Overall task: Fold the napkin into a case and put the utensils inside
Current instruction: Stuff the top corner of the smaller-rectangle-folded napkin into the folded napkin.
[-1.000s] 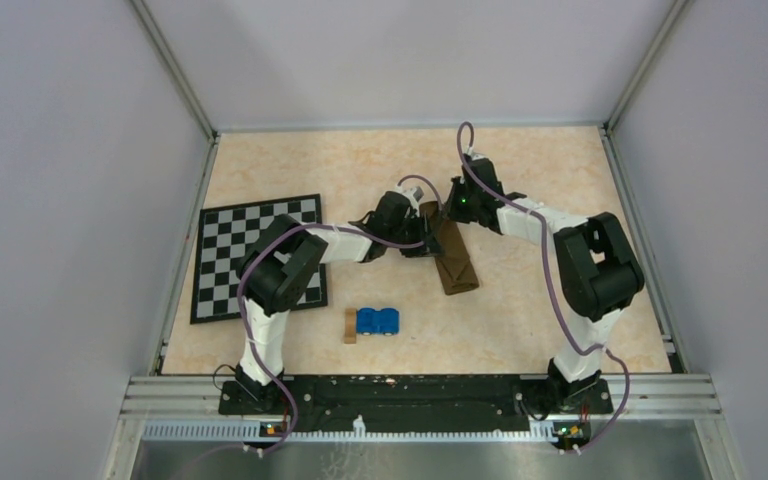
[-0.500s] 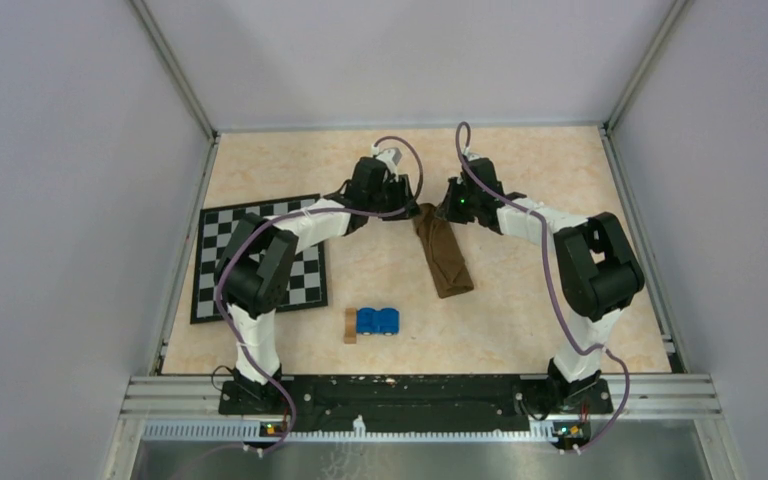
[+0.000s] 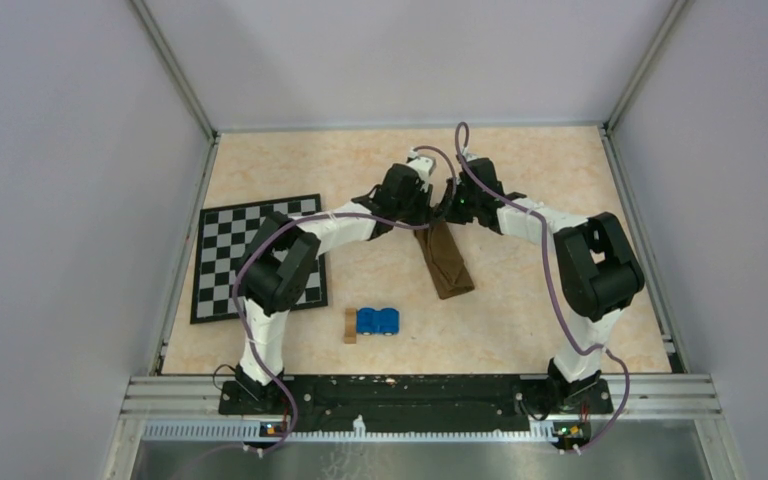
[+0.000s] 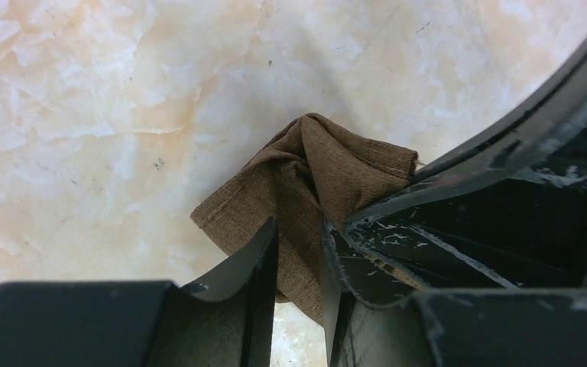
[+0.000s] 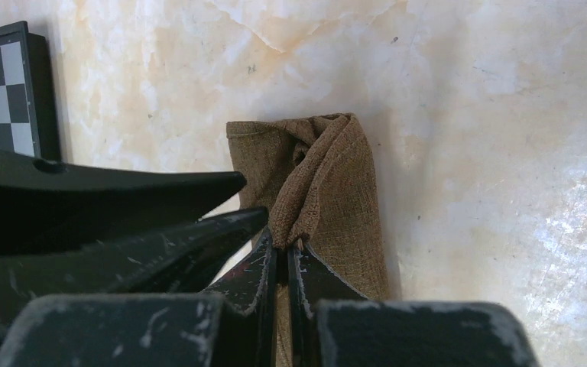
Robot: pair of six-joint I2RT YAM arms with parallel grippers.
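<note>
The napkin lies folded into a long narrow dark brown strip, the case, running from mid-table toward the back. My left gripper and right gripper meet at its far end. In the left wrist view the left gripper has its jaws narrow, with the napkin seen beyond the empty gap between them. In the right wrist view the right gripper is shut on a bunched pinch of the napkin, which is raised there. No utensils show in any view.
A black-and-white checkered mat lies at the left. A blue object and a small tan wooden block sit near the front centre. Metal rails and grey walls bound the table. The two grippers almost touch.
My left gripper left the napkin's left edge, swung back and to the left, then returned to the far end beside the right gripper. The right gripper stayed holding the far end.
</note>
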